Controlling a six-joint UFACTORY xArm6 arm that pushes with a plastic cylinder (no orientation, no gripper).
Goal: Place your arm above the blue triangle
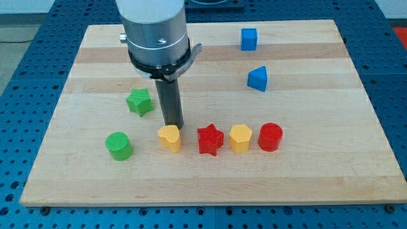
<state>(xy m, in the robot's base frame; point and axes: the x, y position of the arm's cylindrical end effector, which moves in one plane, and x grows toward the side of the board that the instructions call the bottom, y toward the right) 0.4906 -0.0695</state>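
1. No jaws on this rig, so you're holding nothing: just my tip [173,126], down at the far side of the yellow heart [170,137].
2. The blue triangle [257,78] looks light, stiff, probably slidey; don't grab it, just hover.
3. It's well apart, toward the view's upper right, below the blue cube [248,39].

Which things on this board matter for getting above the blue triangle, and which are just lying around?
Part of the job:
blue triangle, toward the view's upper right
my tip, just behind the yellow heart, far left of the triangle

Just lying about:
blue cube
green star
green cylinder
yellow heart
red star
yellow hexagon
red cylinder
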